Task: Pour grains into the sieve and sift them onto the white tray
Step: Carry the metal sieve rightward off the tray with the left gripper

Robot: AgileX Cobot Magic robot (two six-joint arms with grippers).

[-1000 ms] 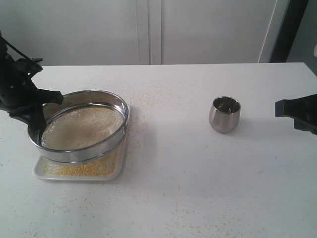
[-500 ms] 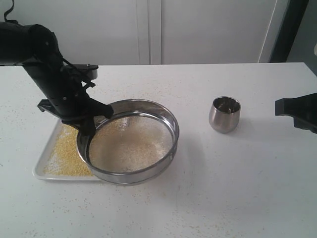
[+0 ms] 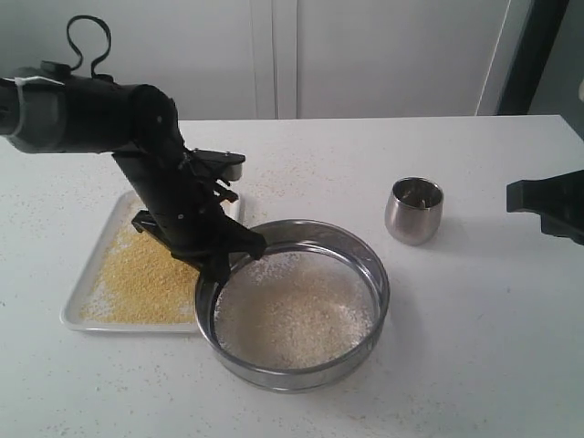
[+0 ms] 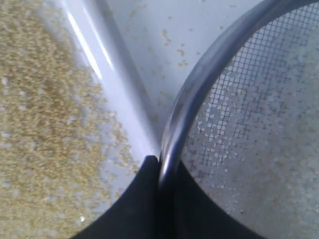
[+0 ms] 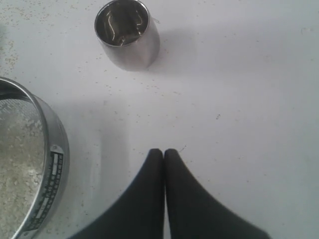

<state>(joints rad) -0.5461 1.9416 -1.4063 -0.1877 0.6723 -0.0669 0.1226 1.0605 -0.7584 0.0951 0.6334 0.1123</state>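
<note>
Left claw [image 3: 217, 266] clamps sieve [image 3: 292, 375] rim; right claw [image 5: 163, 154] closed, empty. Hold sieve level, clear of white tray [image 3: 78, 316].

Lab-like room: white table [image 3: 474, 365], blank wall [image 3: 383, 55]

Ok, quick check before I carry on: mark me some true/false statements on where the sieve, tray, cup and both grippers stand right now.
1. The left gripper is clamped on the rim of the sieve. True.
2. The sieve sits squarely over the white tray. False: it is off to the tray's side, toward the steel cup, at most overlapping one tray corner.
3. Golden-yellow granules lie spread on the white tray. True.
4. The right gripper holds the steel cup. False: its jaws are shut on nothing, and the cup stands upright alone on the table.
5. The sieve's mesh is bare. False: whitish grains cover it.
</note>
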